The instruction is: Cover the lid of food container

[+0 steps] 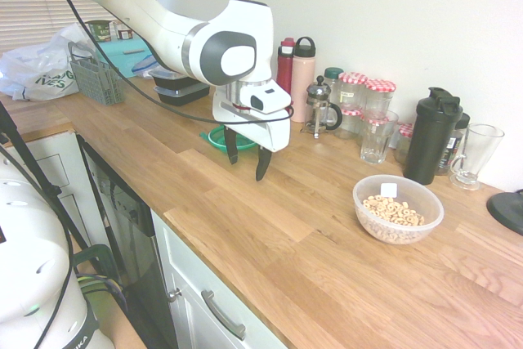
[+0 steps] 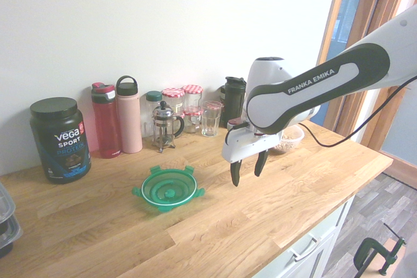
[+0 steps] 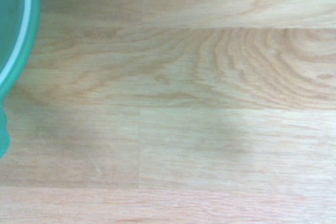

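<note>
The round translucent green lid point(image 2: 167, 189) lies flat on the wooden counter, its clip tabs sticking out; the first exterior view shows only its edge point(image 1: 217, 138) behind the arm. The wrist view catches the lid's rim point(image 3: 14, 51) at the picture's edge. My gripper point(image 2: 247, 168) hangs open and empty above the counter, a short way from the lid, between it and the food container. The food container point(image 1: 398, 208), a round clear bowl with cereal rings inside, stands uncovered on the counter; in the second exterior view the container point(image 2: 292, 137) is mostly hidden behind the arm.
Against the wall stand bottles point(image 2: 118, 120), a French press point(image 2: 164, 124), red-lidded jars point(image 1: 366, 96), glasses point(image 1: 377, 136), a black shaker point(image 1: 430, 135) and a dark protein tub point(image 2: 58, 139). Black rectangular containers point(image 1: 180, 86) and a grey basket point(image 1: 97, 79) sit at one end.
</note>
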`<state>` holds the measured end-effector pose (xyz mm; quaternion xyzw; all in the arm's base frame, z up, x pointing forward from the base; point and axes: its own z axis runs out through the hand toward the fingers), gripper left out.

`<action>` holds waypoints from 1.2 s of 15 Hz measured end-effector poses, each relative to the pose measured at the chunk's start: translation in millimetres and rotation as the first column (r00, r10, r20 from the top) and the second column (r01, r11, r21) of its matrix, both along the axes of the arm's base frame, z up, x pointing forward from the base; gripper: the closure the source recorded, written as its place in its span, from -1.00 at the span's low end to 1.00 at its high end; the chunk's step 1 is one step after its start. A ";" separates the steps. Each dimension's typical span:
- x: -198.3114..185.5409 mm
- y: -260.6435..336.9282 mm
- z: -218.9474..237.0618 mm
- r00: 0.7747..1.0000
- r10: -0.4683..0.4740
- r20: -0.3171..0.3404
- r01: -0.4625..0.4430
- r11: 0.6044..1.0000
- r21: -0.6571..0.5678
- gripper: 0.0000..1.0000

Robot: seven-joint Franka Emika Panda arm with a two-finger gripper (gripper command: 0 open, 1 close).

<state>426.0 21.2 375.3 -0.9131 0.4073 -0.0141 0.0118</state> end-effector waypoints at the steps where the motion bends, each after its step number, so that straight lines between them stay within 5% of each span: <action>1: 0.1 0.0 -0.7 1.000 -0.001 -0.002 0.001 1.000 0.001 -1.00; 6: 41.4 -5.4 29.8 0.990 0.104 0.094 -0.122 0.969 0.215 -1.00; 11: 89.0 -9.3 -3.7 0.975 0.188 0.122 -0.224 0.837 0.499 -1.00; 18: 115.0 -16.3 -48.4 0.985 0.137 0.108 -0.174 0.757 0.630 -1.00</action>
